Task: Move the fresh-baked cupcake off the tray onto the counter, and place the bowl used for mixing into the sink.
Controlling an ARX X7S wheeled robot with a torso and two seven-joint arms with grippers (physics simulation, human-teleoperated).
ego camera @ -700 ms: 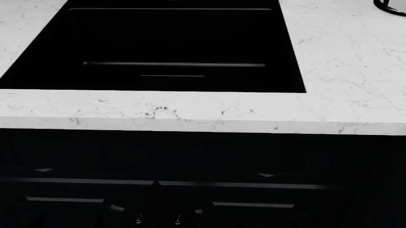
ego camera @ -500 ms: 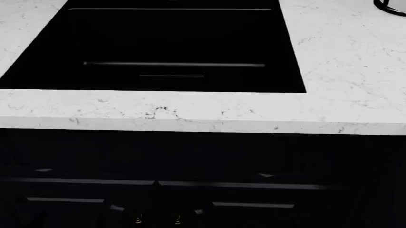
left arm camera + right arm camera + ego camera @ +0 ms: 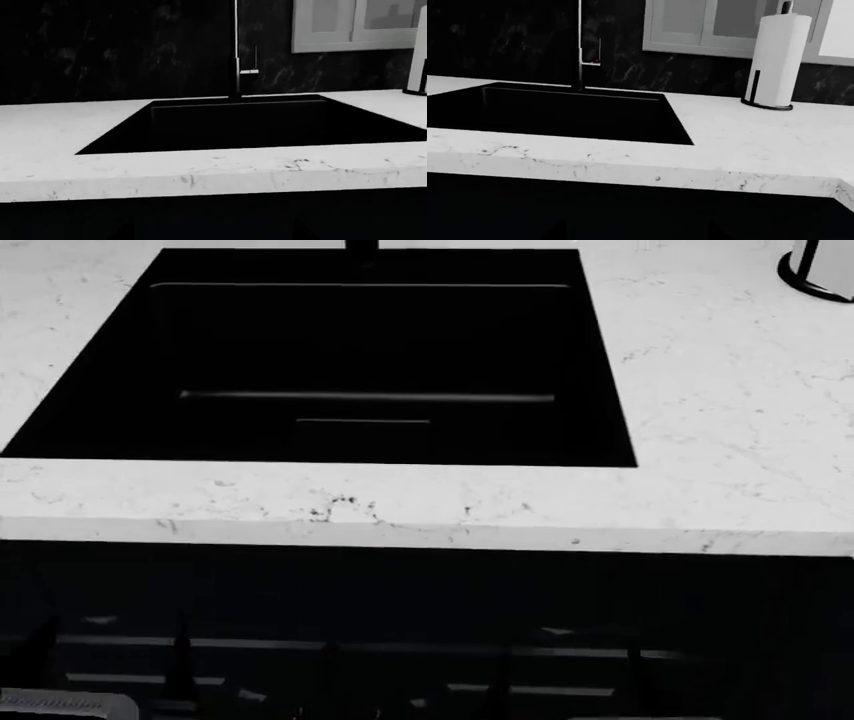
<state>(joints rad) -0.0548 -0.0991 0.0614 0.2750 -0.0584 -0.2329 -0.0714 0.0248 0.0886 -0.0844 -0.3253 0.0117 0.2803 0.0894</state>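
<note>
- Both grippers show only dimly at the bottom of the head view, so I cannot tell how open either is or what it holds.
- The sink (image 3: 360, 360) lies centred in the counter (image 3: 721, 440), probably lined up for the bowl.
- Cupcake, tray and bowl are out of sight.

From my left wrist I see the counter (image 3: 80, 150) with its veined near edge, the black sink (image 3: 267, 122) sunk into it, the thin faucet (image 3: 235, 55) rising at the sink's far rim against a dark wall (image 3: 100, 45), and a pale cabinet (image 3: 353, 25) beyond.
</note>
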